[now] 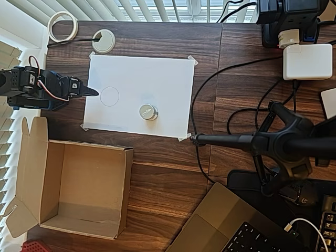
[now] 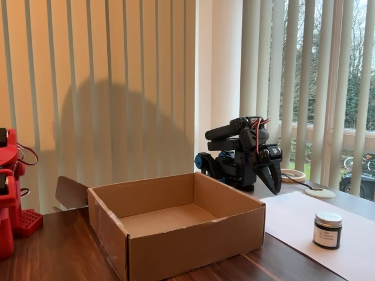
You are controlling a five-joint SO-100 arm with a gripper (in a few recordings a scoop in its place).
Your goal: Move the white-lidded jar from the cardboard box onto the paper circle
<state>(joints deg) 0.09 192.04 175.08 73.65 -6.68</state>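
The white-lidded jar (image 1: 148, 112) (image 2: 327, 229) stands upright on the white paper sheet (image 1: 157, 79), outside the cardboard box (image 1: 126, 189) (image 2: 193, 246). Nothing lies in the open box, which sits at the lower left of the overhead view. The paper circle (image 1: 109, 96) is a thin pencil outline on the sheet, left of the jar and clear of it. My gripper (image 1: 92, 91) (image 2: 274, 185) hangs at the sheet's left edge, just left of the circle. Its fingers are together and hold nothing.
A tape roll (image 1: 63, 26) and a white grommet disc (image 1: 103, 41) lie beyond the sheet. A black camera stand (image 1: 273, 142) and cables (image 1: 210, 84) cross the table to the right. A laptop (image 1: 236, 226) is at the bottom centre of the overhead view, and a white power adapter (image 1: 307, 61) is at the upper right.
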